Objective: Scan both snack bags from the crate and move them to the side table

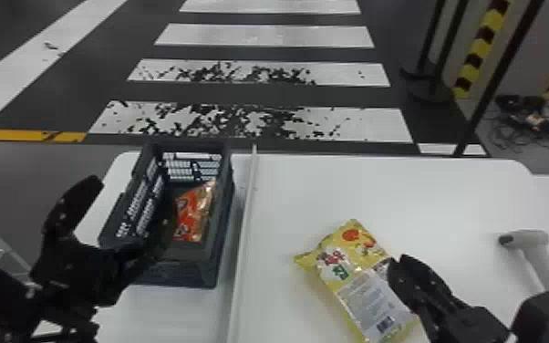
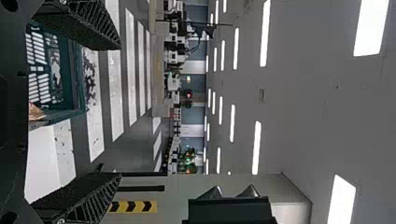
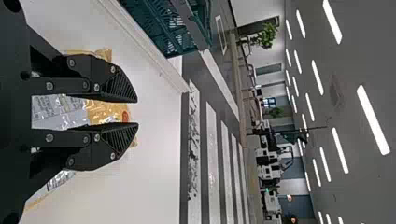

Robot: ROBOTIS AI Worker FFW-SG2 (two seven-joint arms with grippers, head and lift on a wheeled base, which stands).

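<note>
Yellow snack bag point(image 1: 355, 283) observed lying on the white table point(image 1: 424, 196). Right gripper point(image 1: 399, 262) positioned at the bag's right edge, fingers parted by a narrow gap; contact cannot be told. Handheld scanner point(image 1: 533, 238) noted farther right. Red snack bag point(image 1: 189, 216) contained in the crate point(image 1: 209, 269), at left. Left gripper point(image 1: 130, 198) located at the crate's near left corner, fingers spread wide.

I record a white surface point(image 1: 424, 196) bearing a dark crate point(image 1: 187, 273) left of a raised divider point(image 1: 243, 223); yellow snack bag point(image 1: 351, 269), pale scanner point(image 1: 536, 255) right.
</note>
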